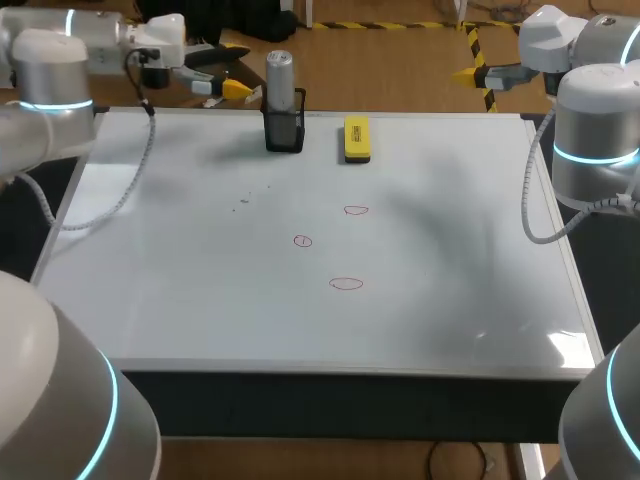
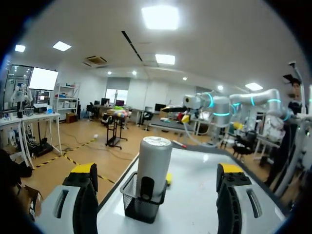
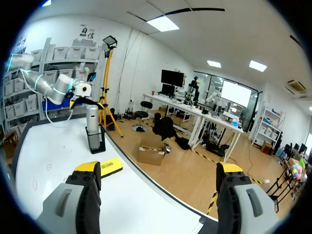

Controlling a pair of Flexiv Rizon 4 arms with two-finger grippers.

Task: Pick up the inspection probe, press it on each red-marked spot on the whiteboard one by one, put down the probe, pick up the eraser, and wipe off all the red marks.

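Note:
The silver cylindrical probe [image 1: 280, 78] stands upright in a black mesh holder [image 1: 285, 132] at the whiteboard's far edge. To its right lies the yellow eraser [image 1: 356, 138]. Three red marks [image 1: 356, 210] [image 1: 303, 241] [image 1: 346, 283] sit mid-board. My left gripper [image 1: 225, 73] hovers open just left of the probe, holding nothing. In the left wrist view the probe [image 2: 153, 163] is ahead, between the spread fingers [image 2: 84, 171]. My right gripper [image 1: 470, 72] is open and empty beyond the far right corner; its view shows the probe [image 3: 91, 117], the eraser [image 3: 111, 165] and a red mark [image 3: 48, 167].
The whiteboard [image 1: 200, 300] covers nearly the whole table, with faint smudges left of centre. The left arm's cable [image 1: 130, 180] hangs over the board's left part. My right arm's body [image 1: 595, 140] stands at the board's right edge.

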